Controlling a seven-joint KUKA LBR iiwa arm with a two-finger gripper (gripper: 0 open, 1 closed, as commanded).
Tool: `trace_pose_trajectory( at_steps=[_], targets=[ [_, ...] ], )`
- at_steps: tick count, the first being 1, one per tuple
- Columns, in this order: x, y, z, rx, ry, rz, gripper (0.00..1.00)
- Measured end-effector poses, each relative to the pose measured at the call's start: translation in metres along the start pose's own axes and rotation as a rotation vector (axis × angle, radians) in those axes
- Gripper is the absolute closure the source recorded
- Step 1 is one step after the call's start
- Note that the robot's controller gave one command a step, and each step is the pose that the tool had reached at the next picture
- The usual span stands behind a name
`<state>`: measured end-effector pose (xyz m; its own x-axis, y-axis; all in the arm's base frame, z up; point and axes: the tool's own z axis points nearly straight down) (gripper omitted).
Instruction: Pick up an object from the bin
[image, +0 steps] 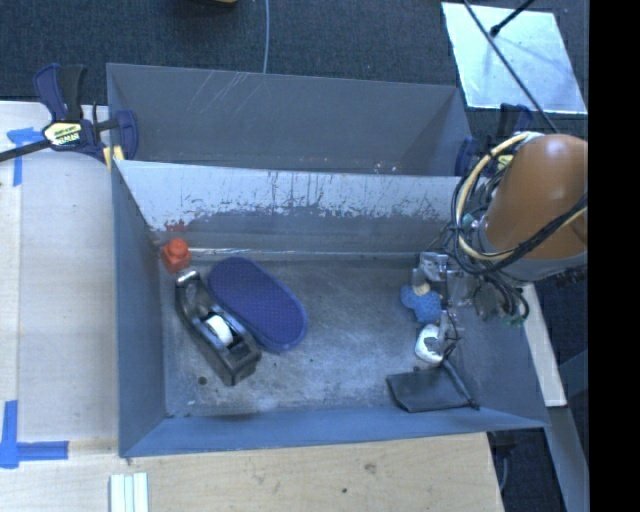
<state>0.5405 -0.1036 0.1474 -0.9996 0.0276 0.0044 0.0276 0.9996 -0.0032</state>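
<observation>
My gripper (441, 285) hangs low at the right end of the bin, close to the right wall. Just left of it lies a small blue thing (416, 299), partly hidden by the gripper. A small white rounded thing (430, 346) lies directly below the gripper's lower end; whether they touch I cannot tell. A flat dark grey piece (428, 391) rests in the near right corner, in front of the white thing.
At the left end lie a dark blue oval case (259, 302), a black tape dispenser (216, 332) with a white roll against it, and a small orange cap-like thing (176, 253) near the back wall. The arm's orange dome and cables overhang the right rim.
</observation>
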Motion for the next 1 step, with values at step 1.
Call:
trace_pose_trajectory(
  at_steps=[1],
  targets=[
    [-0.0297,-0.0258,0.077,-0.004,-0.006,0.195,0.0]
  ],
)
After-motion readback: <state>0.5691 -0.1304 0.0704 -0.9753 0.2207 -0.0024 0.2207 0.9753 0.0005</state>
